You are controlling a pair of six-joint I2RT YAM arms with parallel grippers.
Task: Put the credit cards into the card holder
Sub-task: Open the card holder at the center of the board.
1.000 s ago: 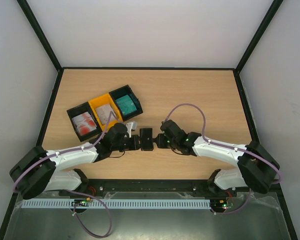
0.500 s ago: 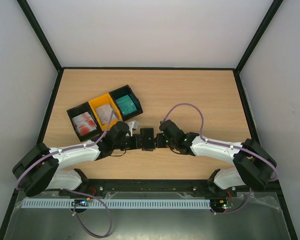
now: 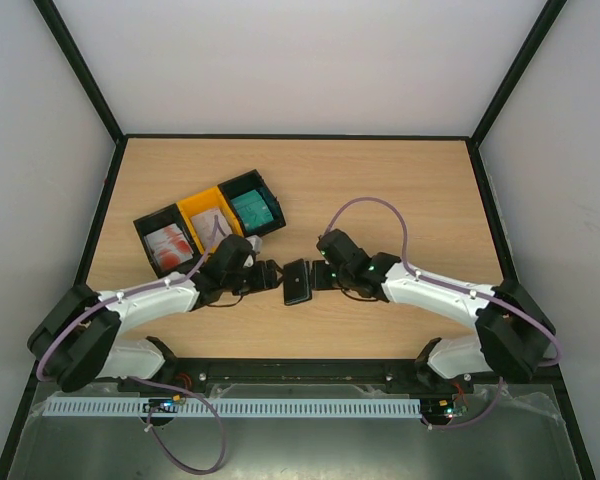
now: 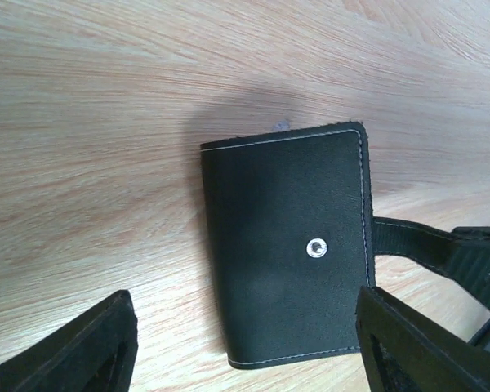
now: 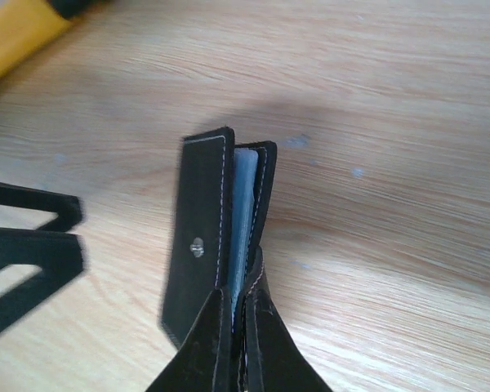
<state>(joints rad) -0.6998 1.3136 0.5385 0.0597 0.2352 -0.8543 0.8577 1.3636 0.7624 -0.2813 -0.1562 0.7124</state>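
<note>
Card holder pinched by one thin flap in right gripper, just ahead of spread left gripper: may slip, flop shut.

Card holder before and right of bins

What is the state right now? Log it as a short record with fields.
card holder: small, black, matte, folding; flaps slightly apart; between the grippers
left gripper: open, not gripping it
right gripper: shut on its edge
cards waiting: red-and-white cards, grey-white cards, teal cards, in three black and yellow plastic bins
</note>
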